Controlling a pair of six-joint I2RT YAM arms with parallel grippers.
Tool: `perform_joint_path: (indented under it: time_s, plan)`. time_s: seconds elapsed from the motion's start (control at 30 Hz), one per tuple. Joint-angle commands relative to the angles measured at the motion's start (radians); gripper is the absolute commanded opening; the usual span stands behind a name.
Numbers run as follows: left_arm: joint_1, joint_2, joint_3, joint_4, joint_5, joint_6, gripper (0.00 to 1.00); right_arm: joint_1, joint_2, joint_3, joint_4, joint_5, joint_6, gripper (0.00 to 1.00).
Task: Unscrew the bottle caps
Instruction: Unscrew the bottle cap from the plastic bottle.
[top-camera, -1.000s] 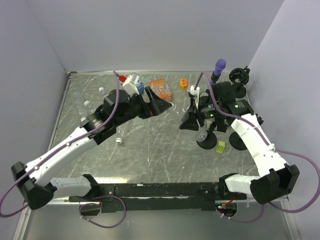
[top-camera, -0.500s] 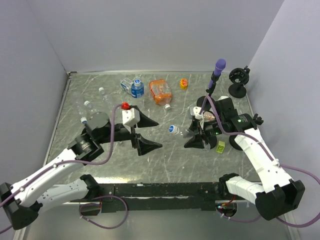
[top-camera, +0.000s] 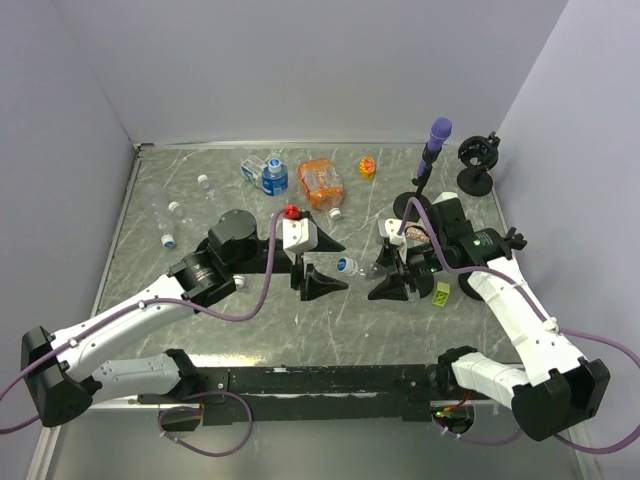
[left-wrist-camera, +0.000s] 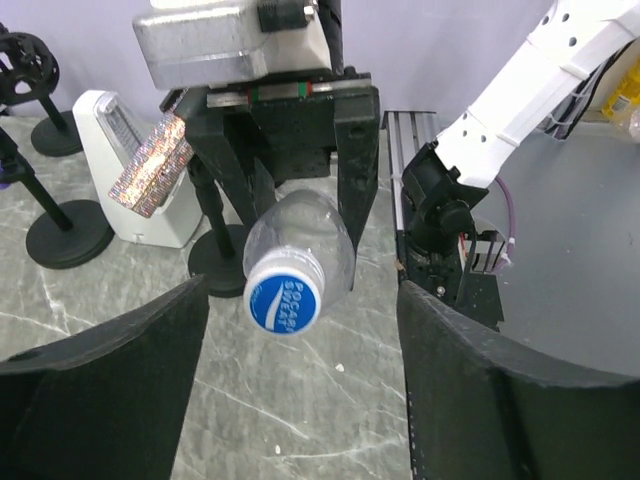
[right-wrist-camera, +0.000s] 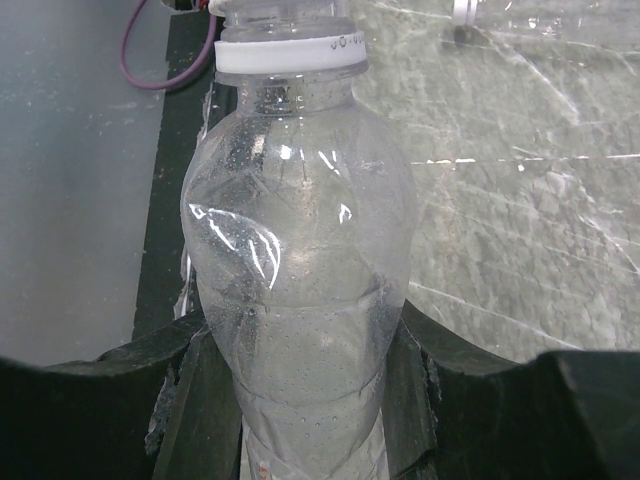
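My right gripper (top-camera: 386, 270) is shut on a clear plastic bottle (top-camera: 370, 267) and holds it lying level above the table, neck toward the left arm. The bottle (right-wrist-camera: 300, 290) fills the right wrist view, pinched between both fingers, its white neck ring (right-wrist-camera: 290, 52) at the top edge. Its blue cap (left-wrist-camera: 285, 303) faces the left wrist camera. My left gripper (left-wrist-camera: 300, 385) is open, one finger (left-wrist-camera: 100, 390) on each side of the cap and a little short of it, touching nothing. From above, the left gripper (top-camera: 334, 266) meets the blue cap (top-camera: 344, 264) at mid-table.
A blue-capped bottle (top-camera: 272, 178), an orange bottle (top-camera: 320, 182) and a yellow item (top-camera: 367, 167) lie at the back. Several small clear bottles (top-camera: 175, 208) lie at the left. A purple-topped stand (top-camera: 437, 135) and a black stand (top-camera: 477, 160) rise at the back right.
The left arm has swung from the back of the table to the middle, its fingers now flanking the blue cap and slightly narrower. The right arm came nearer with the bottle, then held still.
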Motion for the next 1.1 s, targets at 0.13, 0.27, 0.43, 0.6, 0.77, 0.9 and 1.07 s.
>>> perform_joint_path:
  time_s: [0.13,0.27,0.43,0.6,0.77,0.9,1.07]
  plan:
    - [-0.016,0.055,0.106,-0.019,-0.044,0.009,0.55,0.01,-0.008,0.001,0.009,-0.042,-0.029,0.0]
    - [-0.019,0.061,0.114,-0.047,-0.062,0.01,0.47,0.01,-0.005,0.004,0.011,-0.044,-0.026,0.0]
    - [-0.019,0.047,0.101,-0.05,-0.07,0.01,0.56,0.01,0.002,0.01,0.008,-0.044,-0.025,0.0]
    - [-0.019,0.044,0.101,-0.056,-0.075,0.015,0.54,0.01,0.003,0.013,0.008,-0.044,-0.021,0.0]
    - [-0.019,0.041,0.103,-0.082,-0.073,0.013,0.36,0.01,0.006,0.013,0.009,-0.041,-0.018,0.0]
    - [-0.019,0.023,0.094,-0.076,-0.069,-0.005,0.14,0.011,0.006,0.013,0.012,-0.034,-0.014,0.0]
    - [-0.004,-0.063,0.039,-0.065,-0.078,-0.106,0.07,0.01,0.002,0.004,0.023,-0.03,-0.009,0.0]
